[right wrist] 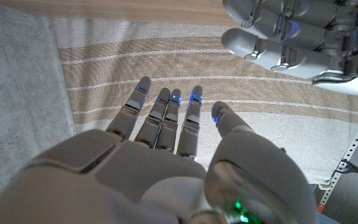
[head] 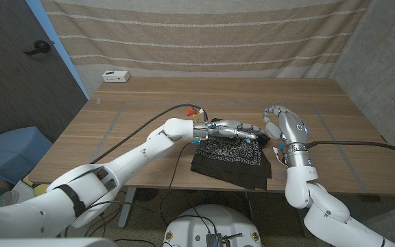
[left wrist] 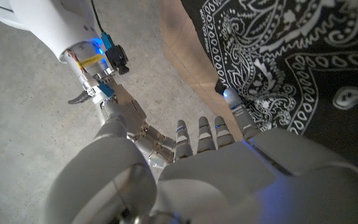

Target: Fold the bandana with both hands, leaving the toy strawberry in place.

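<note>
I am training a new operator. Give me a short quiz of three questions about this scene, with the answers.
1. True or false: the right hand holds the bandana.
2. Where does the bandana lie on the table? A: at the far edge. B: at the near edge, partly hanging over it. C: rolled up in the middle.
3. Fill the gap: in the head view, the small white box stands near the table's far ____ corner.

Key
1. False. It is raised beside the bandana, fingers apart, holding nothing.
2. B. The left hand reaches over its far edge.
3. Left.
</note>
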